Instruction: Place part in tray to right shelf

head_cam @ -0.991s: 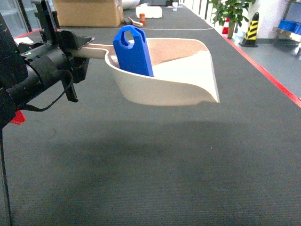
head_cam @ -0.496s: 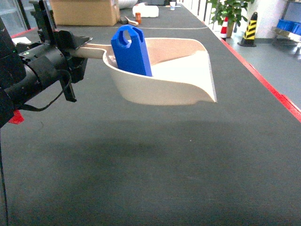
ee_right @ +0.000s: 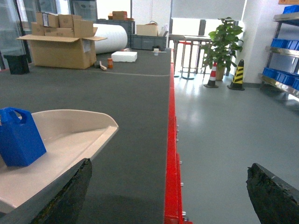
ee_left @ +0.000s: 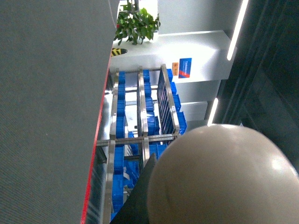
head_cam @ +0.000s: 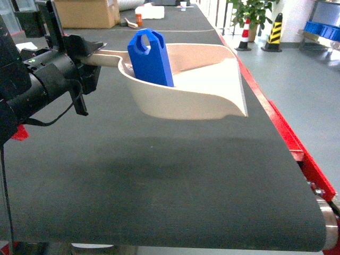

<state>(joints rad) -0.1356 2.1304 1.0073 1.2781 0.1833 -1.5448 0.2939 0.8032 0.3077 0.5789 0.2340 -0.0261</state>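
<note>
Claw state comes first: the left claw point(head_cam: 87, 53) is clenched on the handle of the tray point(head_cam: 180, 95), which is held raised above the dark table point(head_cam: 175, 180) with its flat lip pointing right. The right claw point(ee_right: 168, 186) is spread wide, with nothing between its fingers, and hangs beside the tray's lip near the red table edge point(ee_right: 171, 140). Inside the tray, the part point(head_cam: 150, 57) is seen standing upright against the rear wall, close to the handle end, its loop on top. A steel shelf point(ee_left: 140, 140) loaded with blue crates point(ee_left: 120, 158) is visible in the left wrist view, beyond the table's red edge and well apart from the tray. The carrying step appears to be in hand: the part is loaded, but the shelf is not yet reached. The next move is judged to call for the tray being kept level while it is brought rightward, so that the standing part is not tipped or slid out over the open lip.
</note>
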